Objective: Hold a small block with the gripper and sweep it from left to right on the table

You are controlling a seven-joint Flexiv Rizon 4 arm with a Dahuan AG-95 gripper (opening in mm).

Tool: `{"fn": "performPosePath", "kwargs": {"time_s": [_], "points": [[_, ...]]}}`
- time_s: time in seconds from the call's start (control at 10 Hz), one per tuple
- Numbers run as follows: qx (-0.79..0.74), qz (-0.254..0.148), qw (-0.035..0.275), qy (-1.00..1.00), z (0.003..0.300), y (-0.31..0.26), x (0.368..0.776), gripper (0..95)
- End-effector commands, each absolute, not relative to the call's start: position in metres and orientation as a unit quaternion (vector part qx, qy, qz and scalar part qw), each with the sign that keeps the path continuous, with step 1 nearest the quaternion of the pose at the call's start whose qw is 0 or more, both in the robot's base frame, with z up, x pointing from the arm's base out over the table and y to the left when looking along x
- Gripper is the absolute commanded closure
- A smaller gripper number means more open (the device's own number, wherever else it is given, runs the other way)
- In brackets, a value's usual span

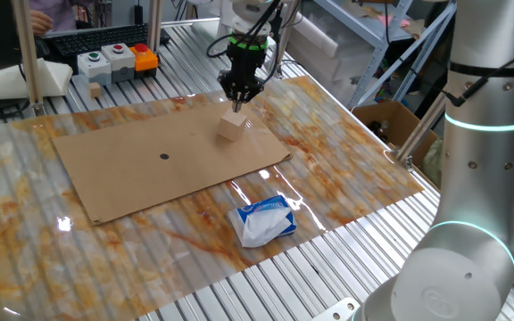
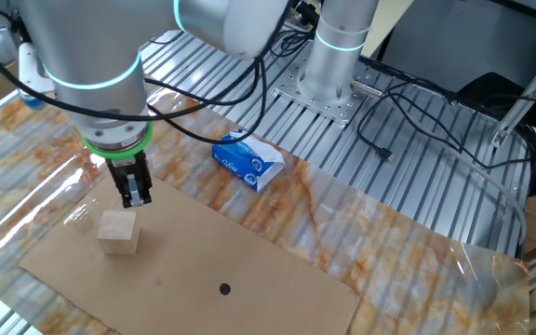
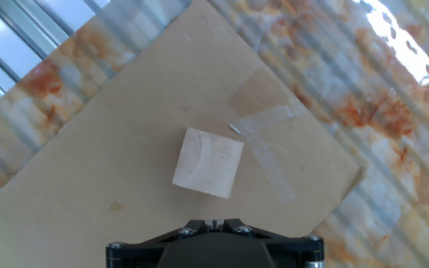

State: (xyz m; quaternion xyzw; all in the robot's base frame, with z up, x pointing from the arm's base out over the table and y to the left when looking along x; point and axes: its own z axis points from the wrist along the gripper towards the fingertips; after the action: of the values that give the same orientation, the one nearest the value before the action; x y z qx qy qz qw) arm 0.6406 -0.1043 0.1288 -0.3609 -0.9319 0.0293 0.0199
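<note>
On the glossy orange-and-white marbled table (image 1: 346,160) lies a brown cardboard sheet (image 1: 132,174) with a small dark dot (image 1: 164,158) near its middle. Toward the sheet's far right corner, seen from the one fixed view, the small wooden block (image 1: 231,127) sits flat on the cardboard, apart from everything else. The black gripper (image 1: 239,98), with its green ring, hangs just above the block and is not touching it; the fingers appear drawn close together with nothing between them. The other fixed view shows the same gap, the gripper (image 2: 136,194) above and slightly behind the block (image 2: 119,232). In the hand view the block (image 3: 208,161) lies below the camera, next to strips of clear tape (image 3: 263,126) on the cardboard. Near the table's front edge, in front of the sheet, rests a white-and-blue tissue pack (image 1: 263,220). A button box (image 1: 114,60) stands on the ribbed slats at the far left corner.
</note>
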Motion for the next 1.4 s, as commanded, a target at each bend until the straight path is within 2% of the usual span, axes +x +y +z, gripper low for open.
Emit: {"fn": "performPosePath", "kwargs": {"time_s": [0.1,0.8,0.9,1.0,1.3,1.4], "points": [[-0.339,0.035,0.018,-0.94,0.127,-0.108,0.644,95.0],[-0.35,0.036,0.018,-0.936,0.117,-0.132,0.669,95.0],[-0.36,0.038,0.017,-0.932,0.117,-0.132,0.669,76.0],[-0.367,0.037,0.017,-0.929,0.117,-0.132,0.669,38.0],[-0.378,0.035,0.017,-0.925,0.114,-0.133,0.669,38.0],[-0.382,0.035,0.016,-0.923,0.113,-0.133,0.669,19.0]]}}
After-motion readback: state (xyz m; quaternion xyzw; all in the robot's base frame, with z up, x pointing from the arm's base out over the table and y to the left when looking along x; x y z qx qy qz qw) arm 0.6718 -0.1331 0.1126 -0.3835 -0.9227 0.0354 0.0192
